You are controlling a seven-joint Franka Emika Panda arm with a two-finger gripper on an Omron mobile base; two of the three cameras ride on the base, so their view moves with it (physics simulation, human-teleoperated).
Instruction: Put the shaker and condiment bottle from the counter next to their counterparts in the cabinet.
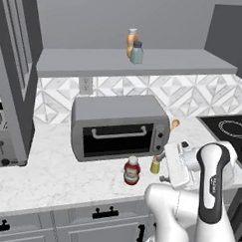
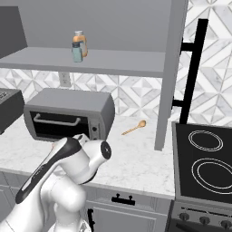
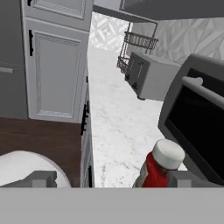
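Left base view: cabinet [image 1: 95, 67] holds both counterparts [image 1: 134, 48]; hand [image 3: 111, 178] released beside condiment bottle [image 1: 132, 171].

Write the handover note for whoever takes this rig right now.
Gripper: low at the counter's front edge beside the red bottle, holding nothing; the jaws are open.
Red bottle and yellow shaker: both upright on the counter in front of the toaster oven.
Orange bottle and teal-grey shaker: on the shelf.
Done: nothing moved yet.
Left: lift both items up beside their counterparts.
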